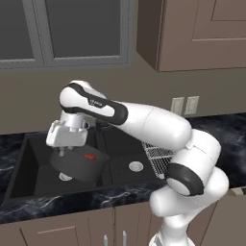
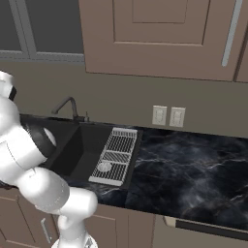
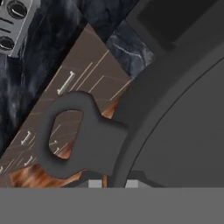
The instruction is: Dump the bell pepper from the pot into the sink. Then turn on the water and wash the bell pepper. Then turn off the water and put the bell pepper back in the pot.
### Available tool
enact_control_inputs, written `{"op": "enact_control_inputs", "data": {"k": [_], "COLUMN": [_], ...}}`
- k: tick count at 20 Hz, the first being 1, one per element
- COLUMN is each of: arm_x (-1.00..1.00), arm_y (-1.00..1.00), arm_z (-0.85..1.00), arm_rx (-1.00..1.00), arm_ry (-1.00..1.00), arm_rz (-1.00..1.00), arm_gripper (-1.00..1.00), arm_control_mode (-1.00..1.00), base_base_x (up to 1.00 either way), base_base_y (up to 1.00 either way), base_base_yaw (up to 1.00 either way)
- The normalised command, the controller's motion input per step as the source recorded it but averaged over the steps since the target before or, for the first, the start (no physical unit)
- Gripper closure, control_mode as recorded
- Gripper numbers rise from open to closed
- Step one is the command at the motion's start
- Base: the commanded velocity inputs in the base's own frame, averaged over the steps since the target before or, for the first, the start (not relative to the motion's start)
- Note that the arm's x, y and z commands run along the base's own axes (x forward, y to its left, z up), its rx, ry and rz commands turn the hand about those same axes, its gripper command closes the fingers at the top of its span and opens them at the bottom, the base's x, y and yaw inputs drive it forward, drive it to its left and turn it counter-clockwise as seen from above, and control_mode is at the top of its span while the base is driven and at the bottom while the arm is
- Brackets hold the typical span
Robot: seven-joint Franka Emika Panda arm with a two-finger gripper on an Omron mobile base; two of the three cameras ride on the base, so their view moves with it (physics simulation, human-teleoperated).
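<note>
Pinching the pot's point(image 1: 77, 165) rim beside its looped handle, the claw point(image 1: 61, 152) holds the pot tilted over the left basin of the sink point(image 1: 29, 168). Inside the pot lies the bell pepper point(image 1: 89, 156). Marbled black bench point(image 2: 193, 169) surrounds the sink.

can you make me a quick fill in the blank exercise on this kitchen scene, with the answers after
1. The gripper holds the pot tilted over the ____ basin of the sink.
2. The small red thing in the pot is the ____.
3. The silver wire rack lies at the sink's ____ end.
4. In the hand view, the pot's handle has a ____ through it.

Answers: left; bell pepper; right; hole
</note>
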Motion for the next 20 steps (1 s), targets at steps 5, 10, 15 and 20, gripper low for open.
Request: {"op": "enact_control_inputs", "data": {"k": [5,10,15,20], "arm_x": [0.44,0.45,0.44,0.45], "arm_y": [0.30,0.24,0.17,0.13], "arm_z": [0.00,0.00,0.00,-0.04], "arm_rx": [0.15,0.12,0.10,0.08], "arm_ry": [0.00,0.00,-0.02,-0.03], "arm_rz": [0.09,0.05,0.02,0.00], "arm_gripper": [1.00,1.00,1.00,1.00], "arm_control_mode": [-1.00,-1.00,-1.00,-1.00], "base_base_x": [0.00,0.00,0.00,0.00], "base_base_y": [0.00,0.00,0.00,0.00], "base_base_yaw": [0.00,0.00,0.00,0.00]}}
